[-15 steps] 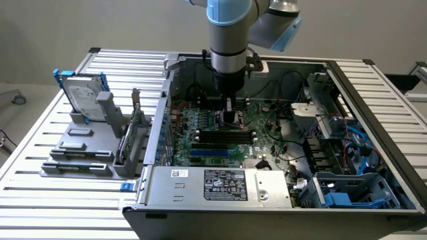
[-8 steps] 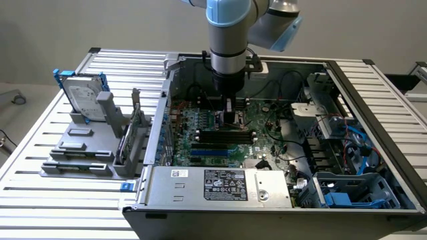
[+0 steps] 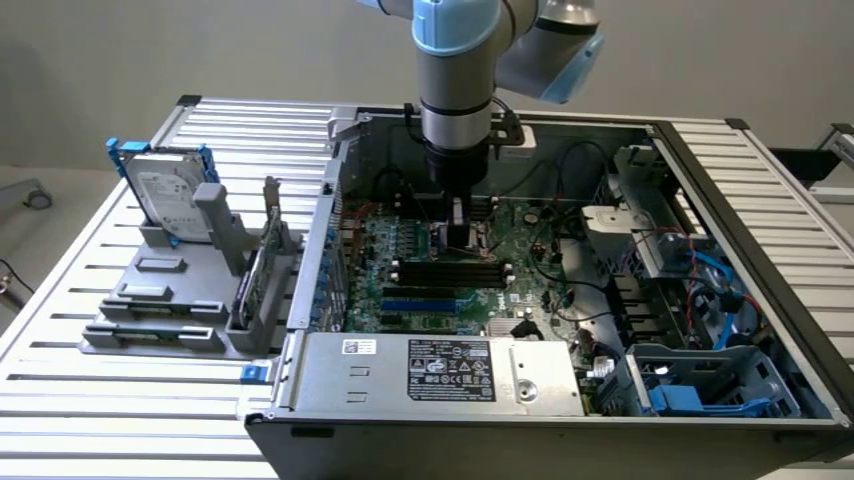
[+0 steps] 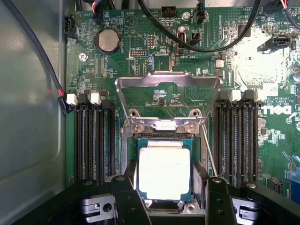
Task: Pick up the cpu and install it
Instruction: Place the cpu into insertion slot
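On the exterior view's left, hard drive (image 3: 170,190) upright in its grey rack (image 3: 160,300) on the slatted counter (image 3: 80,400), well apart from the work. Mid-case, end effector (image 3: 461,240) down over the motherboard (image 3: 534,290), seemingly clenched on the cpu (image 4: 164,171) by two opposite edges at the socket (image 4: 164,137); seated or just above, cannot tell. Load plate (image 4: 168,80) tipped up. Best kept level and square to the socket frame; no sideways scrub, no forcing. On the exterior view's right, loose cables (image 3: 727,290) near.

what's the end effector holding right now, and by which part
Cannot be told. The cpu lies within the end effector, at the open socket, but whether its side edges are actually gripped is unclear.
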Tool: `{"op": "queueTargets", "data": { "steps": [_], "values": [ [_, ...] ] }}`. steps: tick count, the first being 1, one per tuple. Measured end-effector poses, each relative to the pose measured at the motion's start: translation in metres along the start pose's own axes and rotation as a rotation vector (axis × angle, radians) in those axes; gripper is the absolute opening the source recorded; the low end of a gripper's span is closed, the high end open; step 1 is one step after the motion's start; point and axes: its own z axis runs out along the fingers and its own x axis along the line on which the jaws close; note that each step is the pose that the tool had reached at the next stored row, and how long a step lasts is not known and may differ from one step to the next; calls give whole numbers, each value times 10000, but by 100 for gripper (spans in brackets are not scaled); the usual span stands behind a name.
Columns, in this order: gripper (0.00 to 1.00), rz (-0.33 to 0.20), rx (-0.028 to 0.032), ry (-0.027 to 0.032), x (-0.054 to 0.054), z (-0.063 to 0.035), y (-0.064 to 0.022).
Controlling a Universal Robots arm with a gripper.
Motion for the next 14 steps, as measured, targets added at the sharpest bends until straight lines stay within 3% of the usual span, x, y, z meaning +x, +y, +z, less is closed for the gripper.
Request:
{"op": "queueTargets", "data": {
  "steps": [10, 14],
  "values": [
    [55, -24, -3, -215, 40, 36, -5],
    [55, -29, -5, -259, 47, 45, -6]
  ]
}}
